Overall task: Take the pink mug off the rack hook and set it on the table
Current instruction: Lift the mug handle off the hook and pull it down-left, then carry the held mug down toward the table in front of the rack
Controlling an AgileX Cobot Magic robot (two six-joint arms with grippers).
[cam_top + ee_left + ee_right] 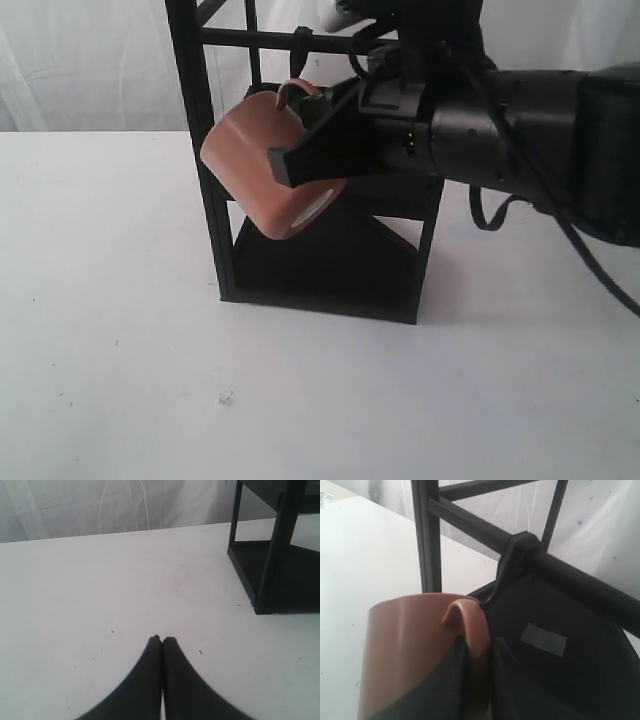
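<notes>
The pink mug (250, 160) hangs tilted in front of the rack (200, 150), with its pale base sticker (316, 205) turned down and to the right. My right gripper (300, 130) is shut on the mug's loop handle (472, 625), with dark fingers (450, 685) on either side of it. The thin black rack hook (501, 577) curves down from the crossbar, and its tip ends right beside the top of the handle; I cannot tell whether they touch. My left gripper (162, 639) is shut and empty, well above the white table (100, 580), away from the rack's base (272, 555).
The rack's lower angular tray (330, 270) stands on the table (100, 300) under the mug. An upper tray carries a grey tape patch (543, 639). A white curtain (80, 60) hangs behind. The right arm's thick black body (520, 130) and cables reach in from the right.
</notes>
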